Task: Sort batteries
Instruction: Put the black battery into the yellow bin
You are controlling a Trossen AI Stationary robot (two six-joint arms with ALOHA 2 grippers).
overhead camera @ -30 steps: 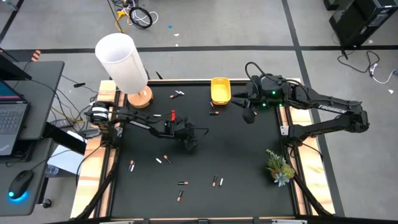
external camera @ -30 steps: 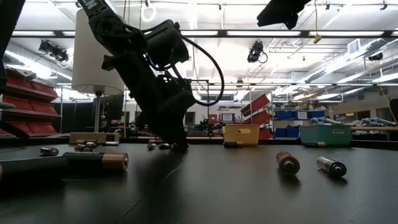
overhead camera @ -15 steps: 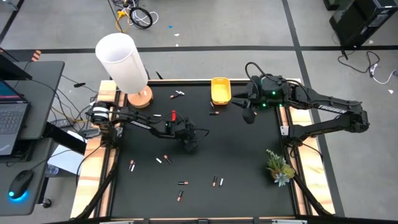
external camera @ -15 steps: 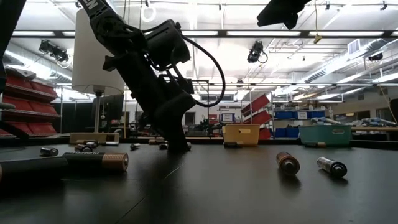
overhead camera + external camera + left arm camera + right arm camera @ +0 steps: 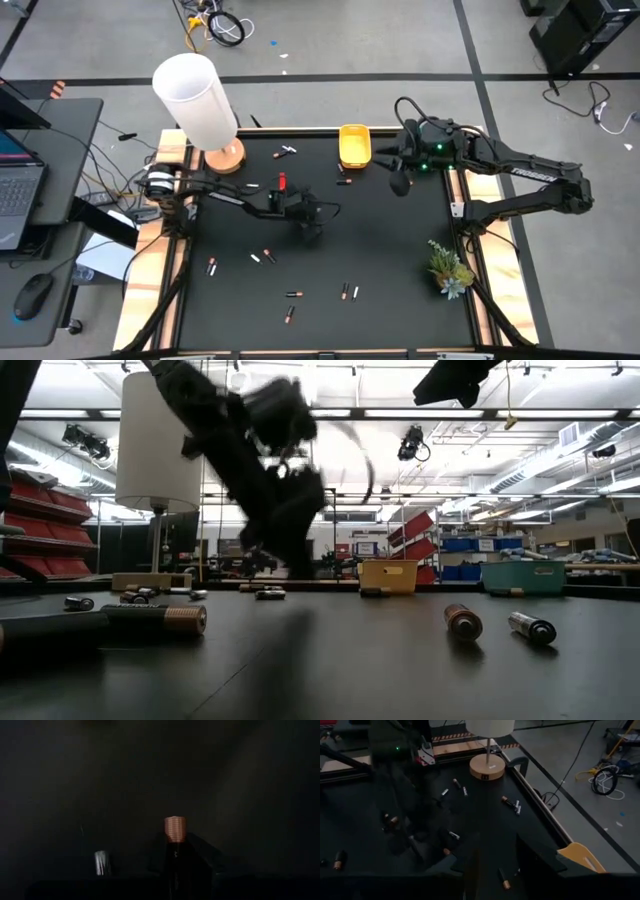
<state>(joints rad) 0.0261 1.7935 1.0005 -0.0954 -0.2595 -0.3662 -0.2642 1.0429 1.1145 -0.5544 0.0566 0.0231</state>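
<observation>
The left end effector (image 5: 308, 228), mid-frame over the worktop (image 5: 400, 270), grips a copper-tipped battery (image 5: 175, 831). The right end effector (image 5: 398, 186) hovers upper right beside the yellow tray (image 5: 354, 146); whether its fingers are parted cannot be told.

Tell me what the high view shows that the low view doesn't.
Only the high view shows the laptop beside the table and the small plant near the table's right edge. Only the low view shows the teal tray, standing right of the yellow one. Both show the lamp, the yellow tray, scattered batteries and the left gripper over the table's middle.
</observation>
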